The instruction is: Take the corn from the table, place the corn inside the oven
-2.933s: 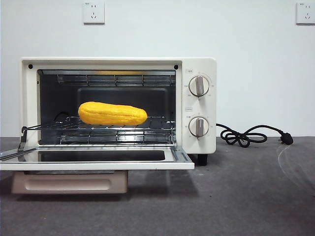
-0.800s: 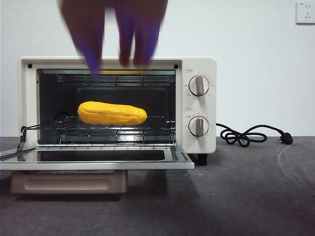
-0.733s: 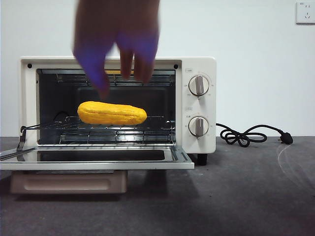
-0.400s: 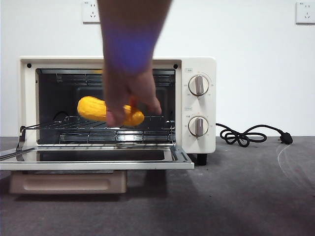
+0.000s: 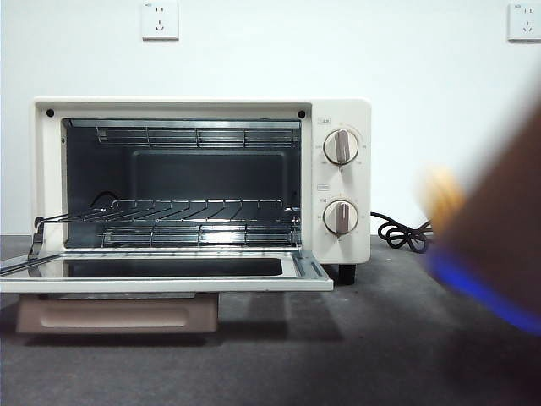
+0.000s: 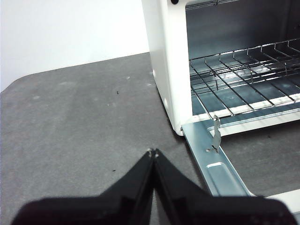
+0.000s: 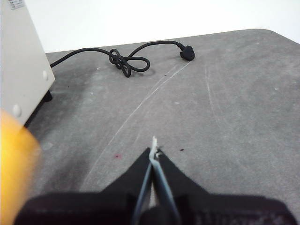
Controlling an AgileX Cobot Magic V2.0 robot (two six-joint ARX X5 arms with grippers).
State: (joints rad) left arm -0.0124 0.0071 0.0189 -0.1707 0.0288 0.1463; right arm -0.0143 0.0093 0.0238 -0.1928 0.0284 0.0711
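Note:
The cream-white oven [image 5: 342, 245] stands with its door [image 5: 169, 284] folded down, and its wire rack [image 5: 194, 211] is bare. The corn [image 5: 441, 193] is only a yellow blur right of the oven, above the table [image 5: 363, 338], carried by a blurred hand and arm [image 5: 499, 254] with a blue band. It also shows as a yellow blur, the corn [image 7: 13, 164], beside the oven's side wall [image 7: 18, 70]. My left gripper [image 6: 152, 153] is shut and empty, low over the table beside the oven's left corner [image 6: 164, 70]. My right gripper [image 7: 153, 152] is shut over bare table, right of the oven.
The black cord [image 5: 401, 235] lies coiled on the table right of the oven, its plug [image 7: 186, 52] further out. The open door sticks out towards the front. Two wall sockets [image 5: 161, 20] sit high on the white wall.
A hand came down from above, took the corn off the oven rack and swept it out to the right. The rack is now bare. Neither gripper shows in the front view.

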